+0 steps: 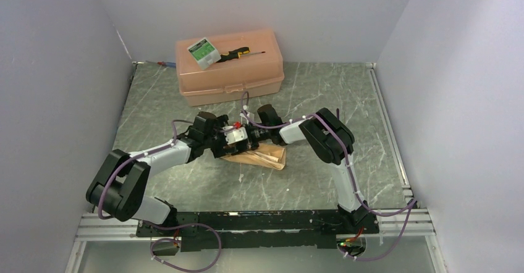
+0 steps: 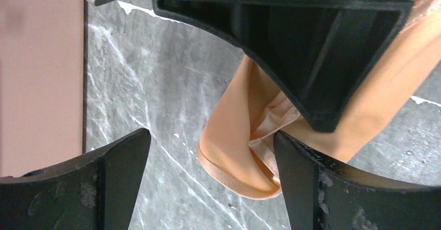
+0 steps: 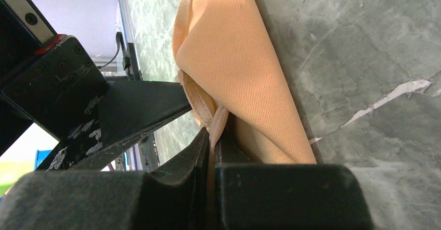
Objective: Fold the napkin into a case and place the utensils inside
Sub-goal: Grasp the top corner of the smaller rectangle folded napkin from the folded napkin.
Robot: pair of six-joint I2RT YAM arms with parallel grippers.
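The peach-orange napkin [image 1: 267,157] lies bunched and folded on the marble table, just in front of where the two arms meet. My right gripper [image 3: 212,136] is shut on the napkin's [image 3: 239,58] hemmed edge, and the cloth rises from between its fingers. My left gripper [image 2: 210,136] stands open right beside it. A rounded fold of the napkin [image 2: 229,131] lies between the left fingers, touching the right-hand one [image 2: 301,178]. From above, both grippers [image 1: 244,138] crowd together over the cloth's left end. A long folded case shows. The utensils are out of view.
A rigid peach plastic box [image 1: 230,69] stands at the back of the table. On its lid lie a black-and-yellow screwdriver [image 1: 241,53] and a small green-and-white pack [image 1: 204,52]. Grey walls close in on the left, back and right.
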